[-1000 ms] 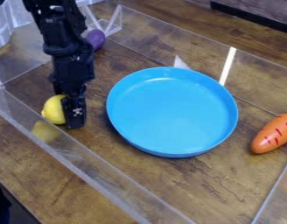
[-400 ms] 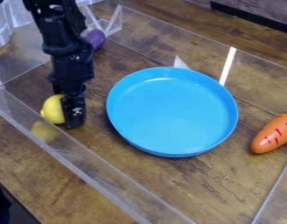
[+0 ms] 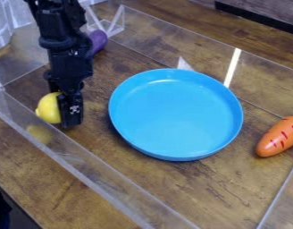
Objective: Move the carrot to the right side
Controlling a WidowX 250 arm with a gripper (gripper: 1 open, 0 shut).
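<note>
Carrot lying on the tabletop just right of the blue plate, well apart from the hand. Hand left of the plate, pointing down, closed around the yellow fruit. Purple eggplant behind the arm.

Pincer gripping lemon; carrot right of plate.
</note>
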